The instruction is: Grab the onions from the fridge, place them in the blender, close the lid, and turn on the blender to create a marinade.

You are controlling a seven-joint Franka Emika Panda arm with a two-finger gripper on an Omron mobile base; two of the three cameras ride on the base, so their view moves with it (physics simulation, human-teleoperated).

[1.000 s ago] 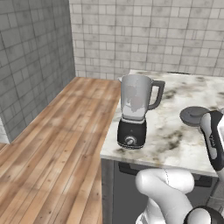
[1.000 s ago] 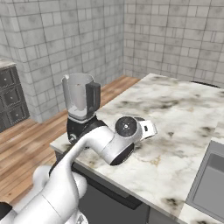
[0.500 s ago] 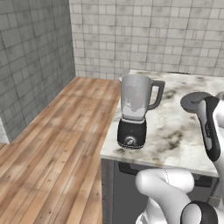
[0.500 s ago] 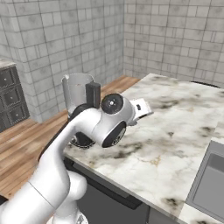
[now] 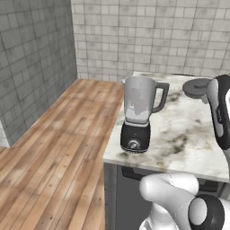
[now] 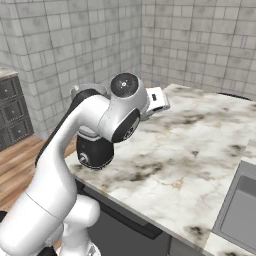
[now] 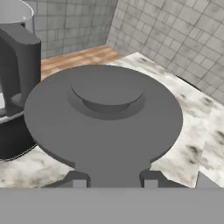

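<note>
Clerk: Moved since a second ago?

Arm: Item one, lid [image 7: 105, 113]: up off the marble and higher than it was, carried along with my hand. My forearm has swung upward with it. Blender [image 5: 137, 117]: unchanged, same spot.

Clerk: Gripper [image 7: 116, 181], condition?

Arm: Clamped on the lid. My two finger tips [image 7: 81, 180] pinch its near rim from either side. The disc juts out level ahead of them, raised centre knob facing up, clear of the counter [image 5: 188, 132].

Clerk: Blender, location?

Arm: Left of my gripper and lower, close by, standing upright near the counter's corner. Clear jar on a black base, dark handle on the side nearest the lid, silver-rimmed knob on the front of the base. Jar mouth uncovered. I cannot tell what is inside.

Clerk: Lid against blender?

Arm: Apart. The lid hangs to the handle side of the jar, with its edge about level with the jar's rim, not over the mouth.

Clerk: Other entries?

Arm: Marble counter below my gripper; a sink [image 6: 240, 200] set into it, well off to my right; wooden floor [image 5: 58, 148] beyond the blender; tiled wall [image 5: 148, 36] ahead.
</note>
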